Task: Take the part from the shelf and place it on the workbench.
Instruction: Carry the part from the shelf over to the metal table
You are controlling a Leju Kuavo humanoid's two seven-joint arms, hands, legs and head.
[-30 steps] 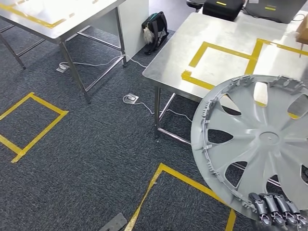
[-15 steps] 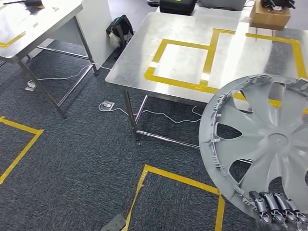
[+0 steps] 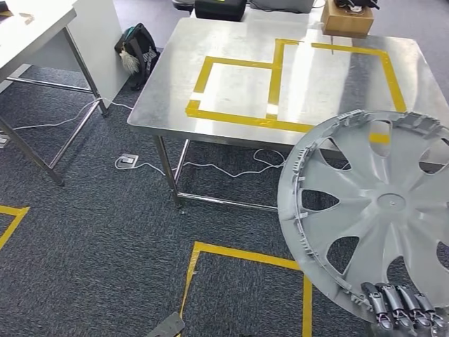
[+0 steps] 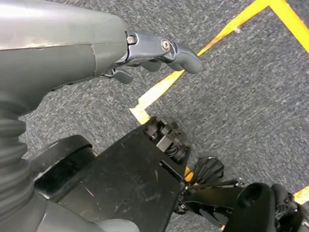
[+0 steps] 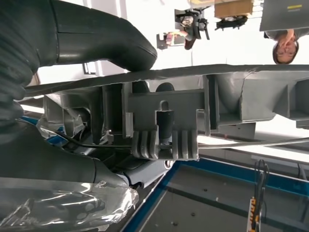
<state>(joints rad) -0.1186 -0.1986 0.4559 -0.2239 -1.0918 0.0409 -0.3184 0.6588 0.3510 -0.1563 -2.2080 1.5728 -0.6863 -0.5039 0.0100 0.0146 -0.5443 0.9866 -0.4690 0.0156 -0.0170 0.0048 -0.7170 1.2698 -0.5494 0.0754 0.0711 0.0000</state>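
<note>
The right hand (image 3: 405, 309) comes in low at the robot's right, its dark metal fingers (image 3: 382, 306) curled over the lower rim of the wheel cover (image 3: 381, 207) and gripping it. In the right wrist view the thick grey thumb (image 5: 105, 41) lies across the thin edge of the cover, with moulded clips and ribs of its back side just beyond. The cover is a large round disc of matte grey plastic with broad spokes, teardrop openings and a small flat hub; it stands tilted above the hand, in the air, its upper edge overlapping the near corner of the bench (image 3: 238, 91). The bench, ahead of the hand, has a brushed steel top marked with yellow tape (image 3: 233, 116) rectangles and slim steel legs. A cardboard box (image 3: 346, 17) sits at its far edge.

The left hand (image 4: 156, 53) hangs over dark speckled carpet (image 3: 95, 232), fingers loosely curled with nothing in them, the thumb stretched straight.
</note>
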